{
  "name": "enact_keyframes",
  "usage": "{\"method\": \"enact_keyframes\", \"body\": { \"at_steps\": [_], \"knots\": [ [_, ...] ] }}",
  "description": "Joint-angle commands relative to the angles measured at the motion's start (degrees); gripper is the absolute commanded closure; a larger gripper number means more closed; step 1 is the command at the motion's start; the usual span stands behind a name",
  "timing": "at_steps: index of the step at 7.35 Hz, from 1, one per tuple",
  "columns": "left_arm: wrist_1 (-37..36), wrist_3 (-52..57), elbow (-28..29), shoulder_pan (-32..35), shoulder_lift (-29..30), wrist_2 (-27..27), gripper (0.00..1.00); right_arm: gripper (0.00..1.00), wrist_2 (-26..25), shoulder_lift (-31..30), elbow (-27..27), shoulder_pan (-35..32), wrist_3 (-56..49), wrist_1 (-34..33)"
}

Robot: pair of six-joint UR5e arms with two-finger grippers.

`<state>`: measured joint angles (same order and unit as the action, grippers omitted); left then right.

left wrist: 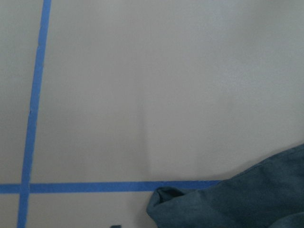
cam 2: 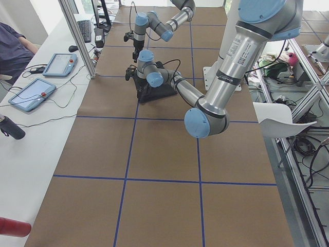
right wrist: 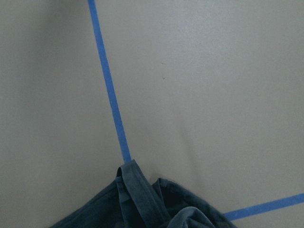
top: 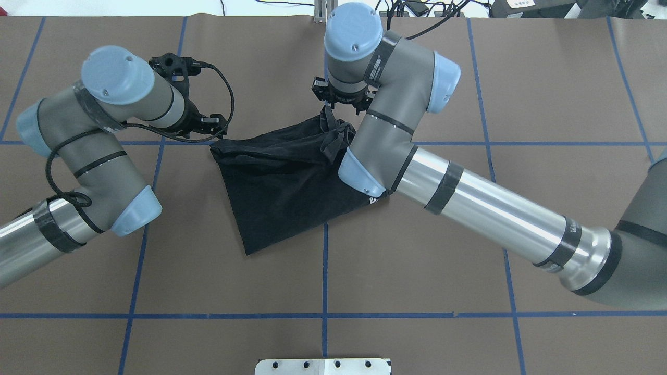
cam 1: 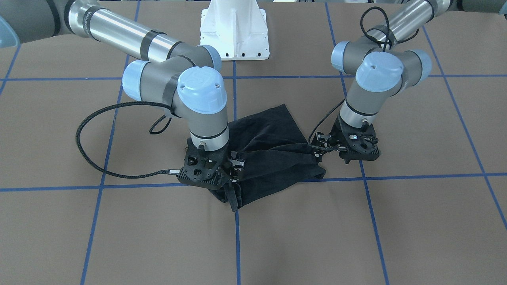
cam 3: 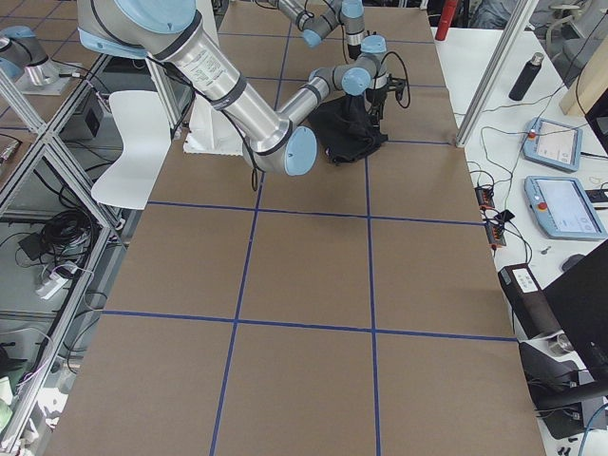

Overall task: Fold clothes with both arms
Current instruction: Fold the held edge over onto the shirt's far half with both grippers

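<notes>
1 black T-shirt point(cam 1: 273, 142), 2 pincers: right pincer point(cam 1: 233, 174) is open above its bunched edge; left pincer point(cam 1: 321, 147), cannot tell.

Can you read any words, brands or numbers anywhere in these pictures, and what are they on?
Nothing here reads clearly.
White mark at the black T-shirt's edge: too small to read.
Lettering on the right arm's tube: too blurred to read.
Tablet screens on the side desk: too small to read.

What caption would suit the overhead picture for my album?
Two robot arms reach to a crumpled black T-shirt on a brown, blue-lined table.
</notes>
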<state>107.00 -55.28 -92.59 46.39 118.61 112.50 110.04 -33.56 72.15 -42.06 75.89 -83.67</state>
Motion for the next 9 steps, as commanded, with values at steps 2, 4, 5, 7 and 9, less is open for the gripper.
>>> {"method": "enact_keyframes", "body": {
  "at_steps": [2,4,5,7,9],
  "knots": [
    [0.3,2.5,-0.8,1.5,-0.5,2.6,0.00,0.01,-2.2,-0.3,3.7,5.8,-0.6,-1.2],
    [0.3,2.5,-0.7,1.5,-0.6,2.6,0.00,0.84,-11.0,-0.4,3.7,12.1,-2.1,-6.5],
    [0.3,2.5,-0.7,1.5,-0.5,2.6,0.00,1.00,-13.2,-0.5,3.6,13.2,-5.5,-7.2],
    [0.3,2.4,-0.7,1.5,-0.6,2.6,0.00,1.00,-14.7,-1.2,3.5,13.2,-9.0,-7.4],
    [0.3,2.3,-0.7,1.5,-0.6,2.6,0.00,1.00,-15.0,-1.1,2.8,12.7,-9.4,-7.3]
  ]
}}
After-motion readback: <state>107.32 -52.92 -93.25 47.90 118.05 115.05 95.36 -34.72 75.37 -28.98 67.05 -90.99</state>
